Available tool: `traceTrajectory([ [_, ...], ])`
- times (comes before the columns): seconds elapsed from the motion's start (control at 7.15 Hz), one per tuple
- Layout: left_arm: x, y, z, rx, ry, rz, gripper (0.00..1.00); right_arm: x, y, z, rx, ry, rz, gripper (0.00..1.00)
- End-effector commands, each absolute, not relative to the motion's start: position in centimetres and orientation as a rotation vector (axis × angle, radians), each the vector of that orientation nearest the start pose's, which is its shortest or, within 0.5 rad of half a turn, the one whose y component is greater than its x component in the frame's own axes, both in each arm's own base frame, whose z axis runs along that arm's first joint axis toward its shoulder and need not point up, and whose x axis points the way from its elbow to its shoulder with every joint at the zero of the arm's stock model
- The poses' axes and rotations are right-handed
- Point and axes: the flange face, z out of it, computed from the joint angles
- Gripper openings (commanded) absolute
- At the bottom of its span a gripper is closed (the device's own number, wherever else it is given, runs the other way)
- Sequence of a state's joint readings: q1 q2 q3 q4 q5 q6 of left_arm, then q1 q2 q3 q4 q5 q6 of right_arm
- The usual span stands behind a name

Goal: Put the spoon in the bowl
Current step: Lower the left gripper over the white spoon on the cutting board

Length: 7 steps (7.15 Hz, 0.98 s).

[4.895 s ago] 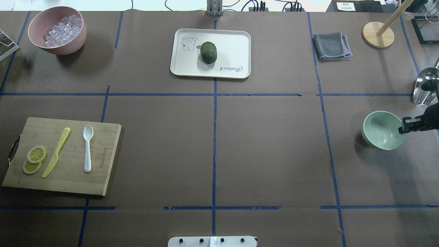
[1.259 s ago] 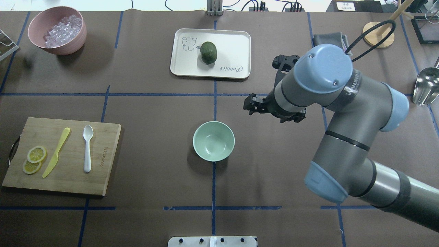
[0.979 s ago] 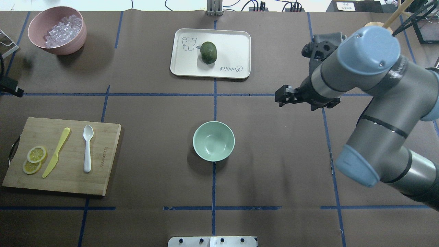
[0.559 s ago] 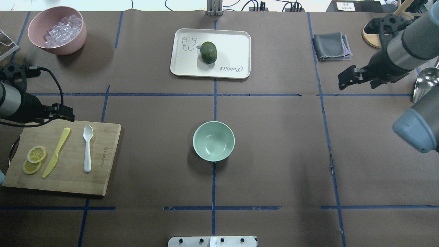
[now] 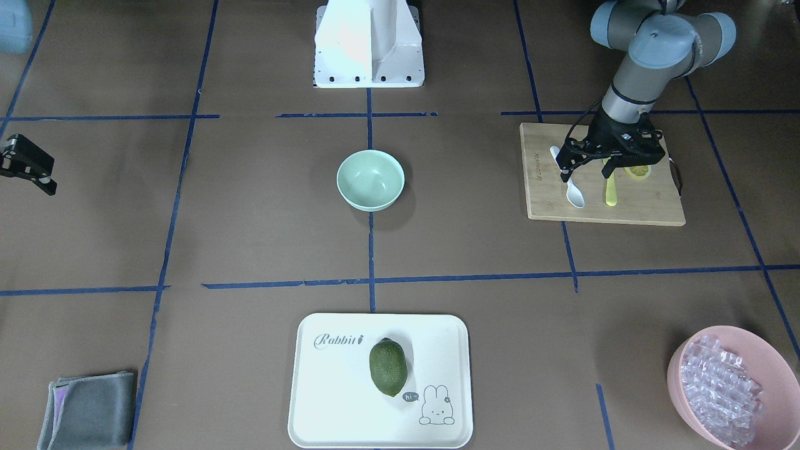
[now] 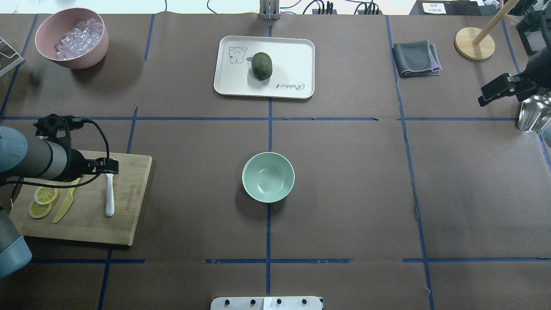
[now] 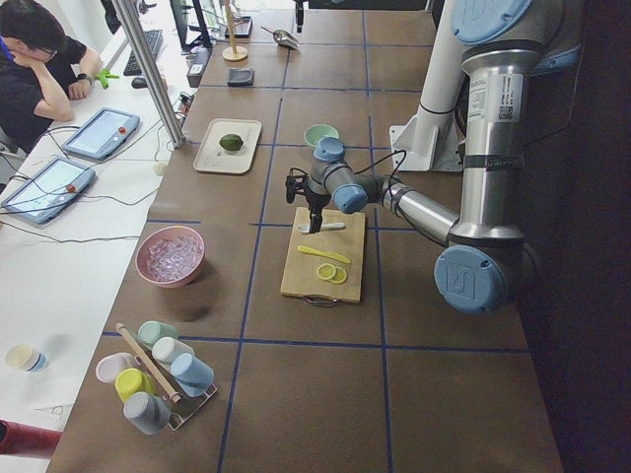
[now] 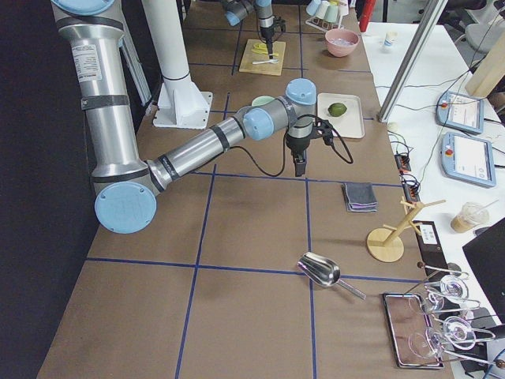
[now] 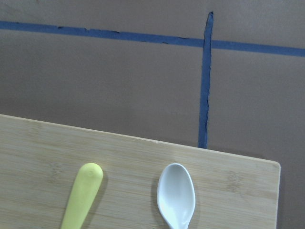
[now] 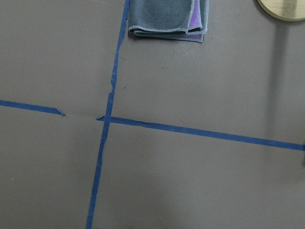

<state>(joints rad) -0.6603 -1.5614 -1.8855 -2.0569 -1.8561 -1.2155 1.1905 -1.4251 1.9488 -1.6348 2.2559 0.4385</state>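
The white spoon (image 6: 109, 196) lies on the wooden cutting board (image 6: 129, 215) at the left, scoop pointing away from me. It also shows in the front-facing view (image 5: 574, 194) and the left wrist view (image 9: 176, 195). My left gripper (image 6: 109, 166) hovers over the spoon's scoop end, open and holding nothing; in the front-facing view (image 5: 586, 169) its fingers stand apart above the board. The pale mint-green bowl (image 6: 268, 177) stands empty at the table's centre (image 5: 370, 180). My right gripper (image 6: 482, 97) is far right, open and empty.
A yellow knife (image 6: 64, 204) and lemon slices (image 6: 43, 200) lie beside the spoon on the board. A pink bowl (image 6: 86, 60) of clear cubes stands far left. A white tray (image 6: 297, 56) with a lime, a grey cloth (image 6: 415, 58), a wooden stand (image 6: 473, 43) and a metal scoop (image 6: 531, 114) lie beyond.
The bowl went from the right side to the centre in my right gripper, which let go and drew back right. My left arm came in over the spoon.
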Motion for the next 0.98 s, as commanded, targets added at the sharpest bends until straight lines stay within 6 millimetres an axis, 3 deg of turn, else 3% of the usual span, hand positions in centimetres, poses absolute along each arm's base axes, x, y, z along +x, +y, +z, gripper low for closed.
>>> traceTrajectory([
  [0.0,35.07,-38.53,47.07,0.136,0.826,-0.162,0.94,-12.57,-51.52,41.61,0.135,-0.793,-0.106,1.00],
  [0.84,35.93,-37.76,47.26,0.121,0.823,-0.142,0.85,-12.55,-51.54,41.60,0.131,-0.792,-0.091,1.00],
])
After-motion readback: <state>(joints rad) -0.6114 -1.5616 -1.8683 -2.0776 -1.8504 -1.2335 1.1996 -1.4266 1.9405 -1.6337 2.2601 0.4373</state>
